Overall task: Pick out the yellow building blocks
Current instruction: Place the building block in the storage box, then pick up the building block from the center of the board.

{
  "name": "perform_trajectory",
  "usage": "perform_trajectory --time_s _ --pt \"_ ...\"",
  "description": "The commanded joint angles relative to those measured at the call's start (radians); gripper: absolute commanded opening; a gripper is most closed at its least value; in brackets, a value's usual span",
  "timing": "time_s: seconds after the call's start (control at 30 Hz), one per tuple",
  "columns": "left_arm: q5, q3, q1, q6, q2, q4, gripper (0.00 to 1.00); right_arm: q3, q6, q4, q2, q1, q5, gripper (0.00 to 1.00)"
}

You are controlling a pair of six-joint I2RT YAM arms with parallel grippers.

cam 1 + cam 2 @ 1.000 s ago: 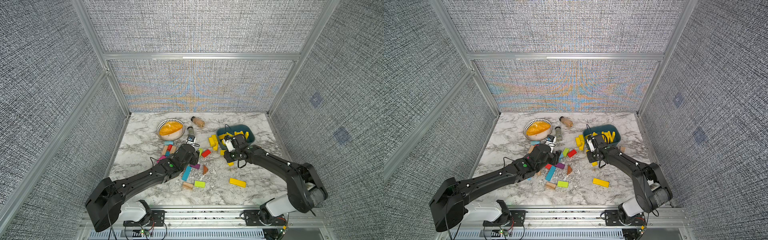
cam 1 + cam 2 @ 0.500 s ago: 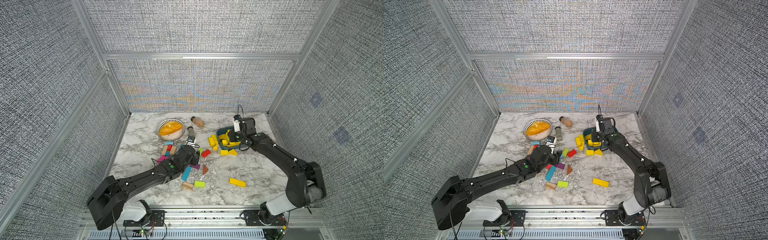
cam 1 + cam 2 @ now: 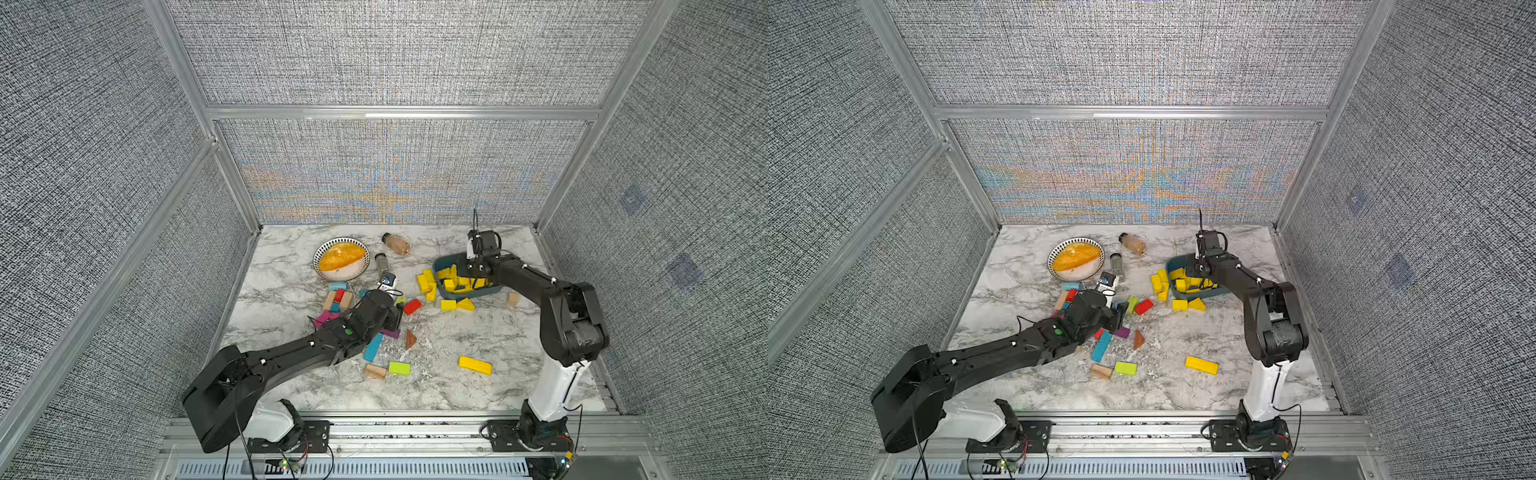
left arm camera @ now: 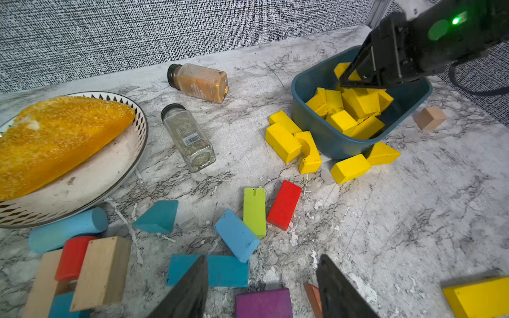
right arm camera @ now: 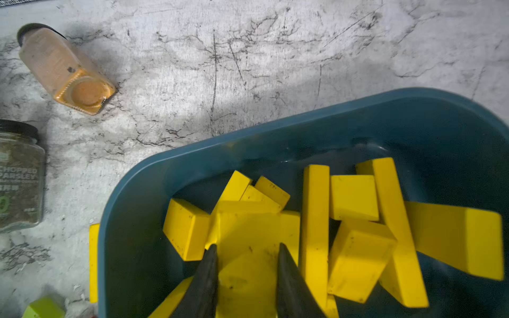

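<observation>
Presently:
Right gripper [image 5: 245, 275]: jaws closed on a yellow block [image 5: 248, 236] over the blue bin [image 5: 132, 198].
Left gripper [image 4: 261, 289]: jaws parted, empty.
Yellow building blocks [image 3: 457, 282]: mostly binned, six still on worktop [image 3: 457, 332].

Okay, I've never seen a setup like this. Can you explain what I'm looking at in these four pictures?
These are two black robot arms bolted at the edge of a marble table. Two pictures look down on the whole scene from overhead; the other two come from a camera on each arm's wrist. Each arm ends in a two-finger pincer, the end effector. On the table lie coloured wooden blocks, a bowl of orange food and two spice jars on their sides. Many yellow blocks sit in a blue bin; several lie outside it. The right end effector is over the bin and seems to pinch a yellow block. The left end effector is open and empty, above the mixed blocks.
</observation>
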Motion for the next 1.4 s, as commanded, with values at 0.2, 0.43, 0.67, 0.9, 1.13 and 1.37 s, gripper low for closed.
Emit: perform_trajectory --time_s 0.2,0.43,0.67,0.9,1.13,1.37 --pt "0.009 0.023 0.002 0.021 -0.005 0.013 0.63 0.03 0.015 0.005 0.061 -0.001 0.028 0.22" --pt "0.017 0.064 0.002 0.044 0.006 -0.037 0.62 0.079 -0.003 -0.039 0.047 -0.001 0.034 0.48" --pt "0.069 0.091 0.0 0.093 0.001 -0.051 0.61 0.086 -0.024 -0.08 -0.071 -0.003 0.048 0.55" --pt "0.259 0.129 -0.061 0.258 0.053 -0.073 0.61 -0.149 -0.005 -0.044 -0.377 -0.002 0.0 0.55" --pt "0.422 0.22 -0.158 0.406 0.171 -0.175 0.61 -0.369 0.018 -0.148 -0.711 -0.002 0.046 0.55" --pt "0.543 0.329 -0.236 0.523 0.347 -0.211 0.61 -0.556 0.129 -0.161 -1.03 0.003 -0.022 0.55"
